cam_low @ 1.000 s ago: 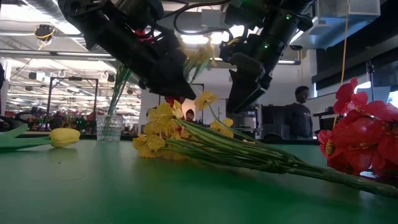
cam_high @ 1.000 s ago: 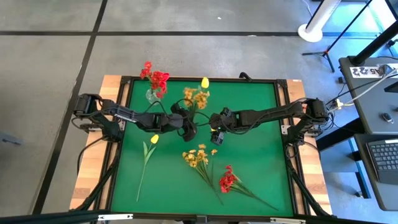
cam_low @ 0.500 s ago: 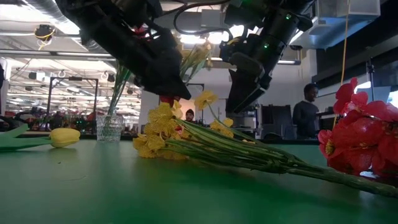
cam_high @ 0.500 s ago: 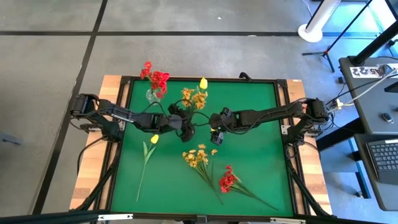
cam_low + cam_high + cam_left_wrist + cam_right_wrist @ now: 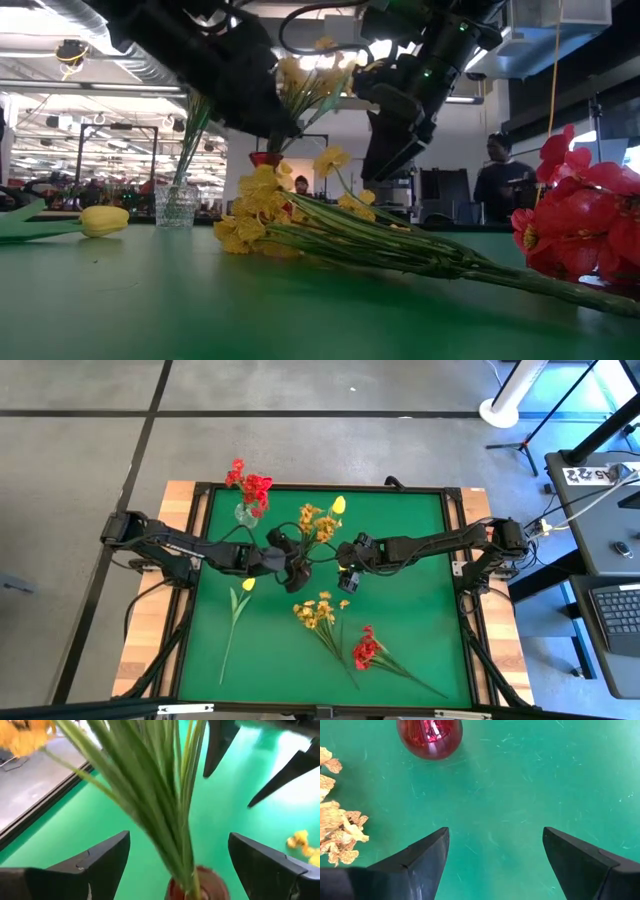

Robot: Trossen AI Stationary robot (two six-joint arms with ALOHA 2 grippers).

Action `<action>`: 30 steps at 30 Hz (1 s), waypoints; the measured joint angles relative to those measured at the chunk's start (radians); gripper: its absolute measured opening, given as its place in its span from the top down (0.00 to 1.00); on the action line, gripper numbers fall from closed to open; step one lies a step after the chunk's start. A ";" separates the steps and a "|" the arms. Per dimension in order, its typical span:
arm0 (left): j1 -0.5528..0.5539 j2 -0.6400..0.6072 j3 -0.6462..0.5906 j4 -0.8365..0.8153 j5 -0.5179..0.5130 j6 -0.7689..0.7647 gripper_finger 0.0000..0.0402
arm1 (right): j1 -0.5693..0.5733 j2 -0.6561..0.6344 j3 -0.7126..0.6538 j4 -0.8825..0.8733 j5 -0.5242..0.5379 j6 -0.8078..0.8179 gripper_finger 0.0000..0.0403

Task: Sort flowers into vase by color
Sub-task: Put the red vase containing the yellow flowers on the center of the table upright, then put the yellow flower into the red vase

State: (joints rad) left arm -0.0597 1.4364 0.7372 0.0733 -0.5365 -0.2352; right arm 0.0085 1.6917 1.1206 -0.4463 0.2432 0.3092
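A bunch of yellow flowers [image 5: 318, 520], a tulip head [image 5: 338, 505] among them, stands with its green stems [image 5: 165, 805] in a red vase [image 5: 197, 887]. My left gripper [image 5: 293, 573] is open, with a finger on either side of the stems just above the vase mouth, touching neither. My right gripper [image 5: 347, 578] hovers open beside it, over bare mat, with the red vase [image 5: 430, 737] ahead of it. Red flowers [image 5: 250, 485] stand in a clear glass vase [image 5: 243, 513]. A yellow tulip [image 5: 247, 584], a yellow spray [image 5: 318, 610] and a red spray [image 5: 365, 650] lie flat on the mat.
The green mat [image 5: 410, 620] sits inside a dark raised frame [image 5: 455, 495]. The lying yellow spray [image 5: 270, 225] and red spray [image 5: 580, 215] cover the near middle and right. A person [image 5: 497, 185] stands in the room beyond the table.
My left arm has drawn back toward the table's left edge and risen slightly. The yellow bunch in the red vase has tipped, its heads swinging toward the right and near side while its stem ends stay in the vase. My right gripper has kept still.
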 joint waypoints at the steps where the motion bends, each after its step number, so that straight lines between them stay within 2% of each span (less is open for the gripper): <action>1: -0.001 -0.007 0.000 -0.025 -0.002 -0.002 0.17 | 0.000 0.000 0.000 -0.002 0.000 0.000 0.21; 7: -0.037 -0.109 0.001 -0.262 -0.007 -0.099 0.17 | 0.000 0.000 0.000 -0.009 0.000 0.000 0.21; 14: -0.152 -0.297 0.001 -0.542 -0.029 -0.282 0.17 | 0.000 0.000 0.000 -0.010 0.000 0.000 0.21; 16: -0.193 -0.342 0.001 -0.623 -0.014 -0.382 0.17 | 0.000 0.000 0.000 -0.010 0.000 0.001 0.21; 20: -0.288 -0.371 0.002 -0.803 0.103 -0.622 0.17 | 0.000 0.000 0.000 -0.018 0.001 0.002 0.21; 22: -0.343 -0.365 0.002 -0.905 0.168 -0.754 0.17 | 0.000 0.000 0.000 -0.031 0.012 0.008 0.21; 26: -0.463 -0.329 0.002 -1.073 0.234 -1.002 0.17 | -0.001 0.000 0.000 -0.070 0.019 0.028 0.21; 30: -0.582 -0.292 0.002 -1.143 0.295 -1.202 0.17 | -0.001 0.000 0.000 -0.119 0.018 0.053 0.21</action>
State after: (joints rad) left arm -0.6421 1.1442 0.7387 -1.0701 -0.2414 -1.4370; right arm 0.0074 1.6920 1.1206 -0.5657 0.2616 0.3623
